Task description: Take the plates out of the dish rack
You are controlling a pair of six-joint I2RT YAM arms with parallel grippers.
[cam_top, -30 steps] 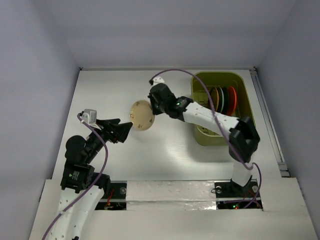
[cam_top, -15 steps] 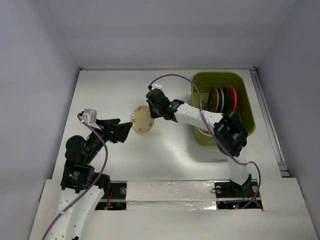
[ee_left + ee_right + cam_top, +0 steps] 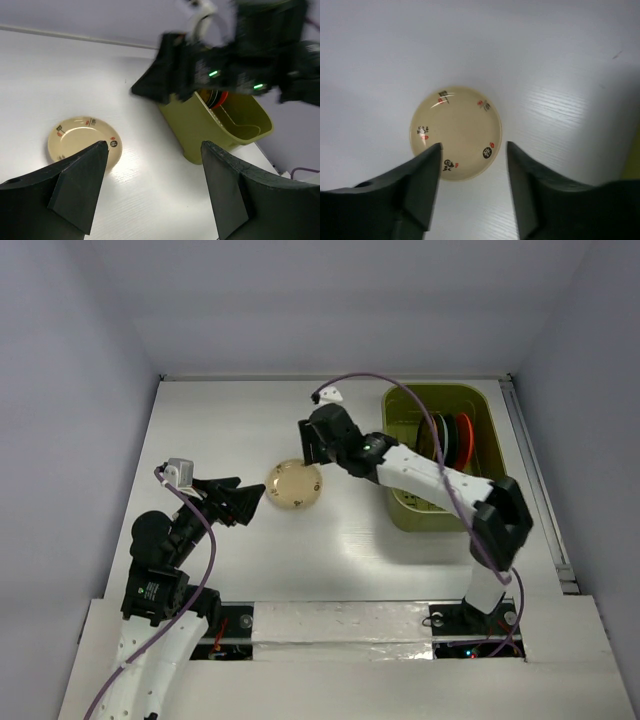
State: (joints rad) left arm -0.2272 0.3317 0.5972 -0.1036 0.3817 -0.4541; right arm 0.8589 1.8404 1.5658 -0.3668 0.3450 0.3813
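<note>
The beige plate (image 3: pixel 294 486) lies flat on the white table, face up, with small red and black marks; it also shows in the left wrist view (image 3: pixel 84 141) and the right wrist view (image 3: pixel 455 132). My right gripper (image 3: pixel 308 452) (image 3: pixel 473 146) is open and empty, just above the plate's far edge. My left gripper (image 3: pixel 250 486) (image 3: pixel 154 147) is open and empty, just left of the plate. The olive-green dish rack (image 3: pixel 405 510) (image 3: pixel 220 125) stands at the right. In it stand on edge the amber plate (image 3: pixel 434 439), the dark teal plate (image 3: pixel 447 438) and the orange-red plate (image 3: pixel 465 434).
The right arm (image 3: pixel 430 475) reaches from the near right across the rack's left side. A purple cable (image 3: pixel 400 410) loops over the rack. Grey walls close the table at the back and sides.
The right gripper held the beige plate tilted in the air; it has let go and drawn back a little. The plate now lies flat on the table. The left arm has not moved.
</note>
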